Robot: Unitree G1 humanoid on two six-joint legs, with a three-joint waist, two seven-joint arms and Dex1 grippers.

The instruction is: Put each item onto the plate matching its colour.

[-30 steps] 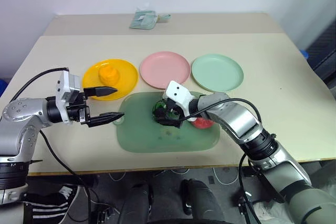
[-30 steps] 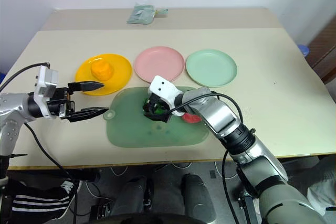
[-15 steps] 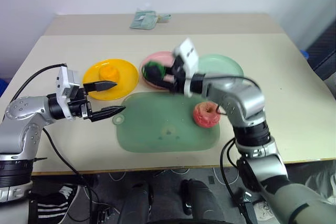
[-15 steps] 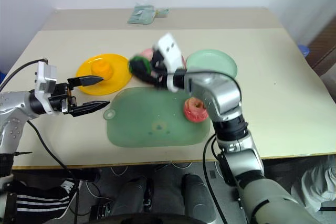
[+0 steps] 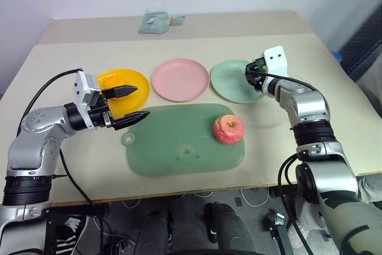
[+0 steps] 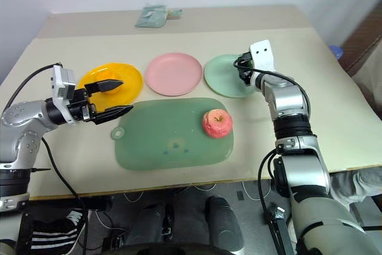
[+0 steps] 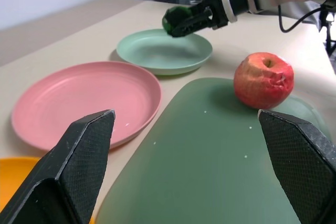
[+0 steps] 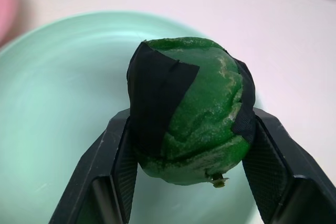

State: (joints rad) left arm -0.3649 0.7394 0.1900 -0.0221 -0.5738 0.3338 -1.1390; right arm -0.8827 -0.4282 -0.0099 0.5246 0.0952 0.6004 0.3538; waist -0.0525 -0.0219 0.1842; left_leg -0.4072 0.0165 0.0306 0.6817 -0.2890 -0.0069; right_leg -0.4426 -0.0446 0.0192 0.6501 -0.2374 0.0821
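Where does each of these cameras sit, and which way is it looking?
Head views: both eyes look forward and down on the table, showing both arms.
Left wrist view: looks along the left gripper, its jaws open, across the cutting mat to the pink-red fruit.
Right wrist view: looks along the right gripper holding the green ball over the mint green plate.
Shared: the left wrist and head views both show the right gripper over that plate.
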